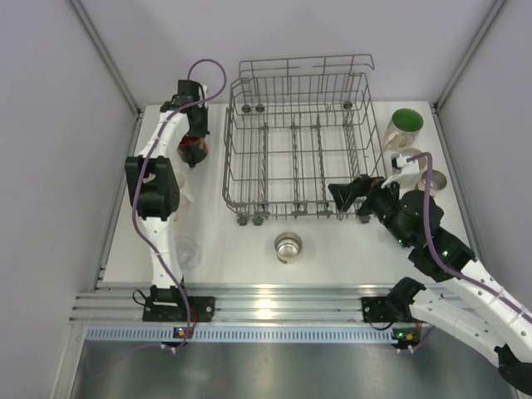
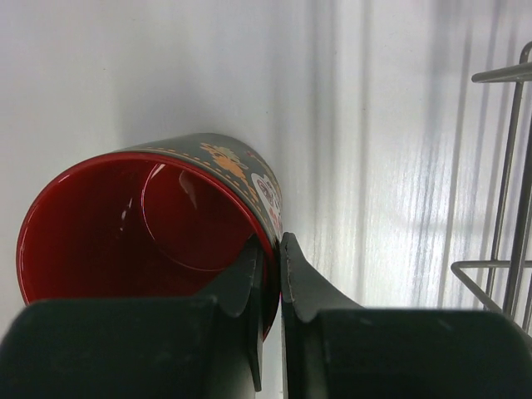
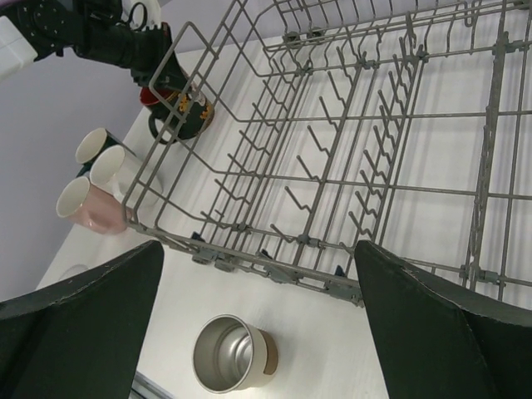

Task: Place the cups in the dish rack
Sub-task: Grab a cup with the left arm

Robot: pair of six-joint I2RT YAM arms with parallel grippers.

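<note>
The grey wire dish rack (image 1: 295, 141) stands at the back middle of the table, with no cup seen in it; it also shows in the right wrist view (image 3: 349, 150). My left gripper (image 2: 274, 249) is shut on the rim of a dark patterned mug with a red inside (image 2: 125, 224) (image 1: 193, 151), one finger inside and one outside, left of the rack. My right gripper (image 3: 258, 245) is open and empty at the rack's front right corner (image 1: 347, 204). A shiny steel cup (image 3: 229, 353) stands in front of the rack (image 1: 288, 246).
A pink cup (image 3: 87, 208) and two pale cups (image 3: 116, 170) sit left of the rack, partly under my left arm. A clear cup (image 1: 187, 249) stands at front left. A green-inside cup (image 1: 405, 125) and other cups (image 1: 432, 179) stand right of the rack.
</note>
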